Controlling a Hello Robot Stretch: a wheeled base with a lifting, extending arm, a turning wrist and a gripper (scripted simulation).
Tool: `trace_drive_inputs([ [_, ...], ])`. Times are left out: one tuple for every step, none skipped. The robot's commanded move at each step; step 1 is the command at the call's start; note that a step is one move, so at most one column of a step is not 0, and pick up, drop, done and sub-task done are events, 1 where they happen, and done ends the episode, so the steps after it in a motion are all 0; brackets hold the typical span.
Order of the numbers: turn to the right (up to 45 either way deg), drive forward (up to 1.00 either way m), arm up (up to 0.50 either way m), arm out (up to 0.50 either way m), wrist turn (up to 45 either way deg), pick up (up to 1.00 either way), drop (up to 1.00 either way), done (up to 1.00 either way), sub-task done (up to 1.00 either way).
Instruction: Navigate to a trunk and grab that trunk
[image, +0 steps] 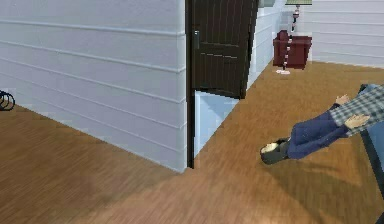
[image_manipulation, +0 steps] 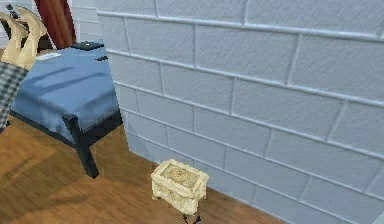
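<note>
A small cream trunk (image_manipulation: 180, 184) with a carved lid stands close to the white block wall (image_manipulation: 260, 90), low in the arm side view just left of the middle. A short dark shape (image_manipulation: 189, 216) pokes up from the bottom edge right under the trunk; it looks like the gripper's end. I cannot tell whether it holds anything, nor whether it touches the trunk.
A blue bed (image_manipulation: 60, 85) on a dark frame fills the arm side view's left. A figure in jeans (image: 320, 132) lies across the forward view's right. Ahead, a dark door (image: 220, 45) stands ajar beside a white wall (image: 90, 70); a maroon cabinet (image: 292, 50) sits beyond.
</note>
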Motion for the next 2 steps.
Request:
trace_drive_inputs([
  [0.0,0.0,0.0,0.0,0.0,1.0,0.0,0.0,0.0],
  [0.0,0.0,0.1,0.0,0.0,0.0,0.0,0.0,0.0],
])
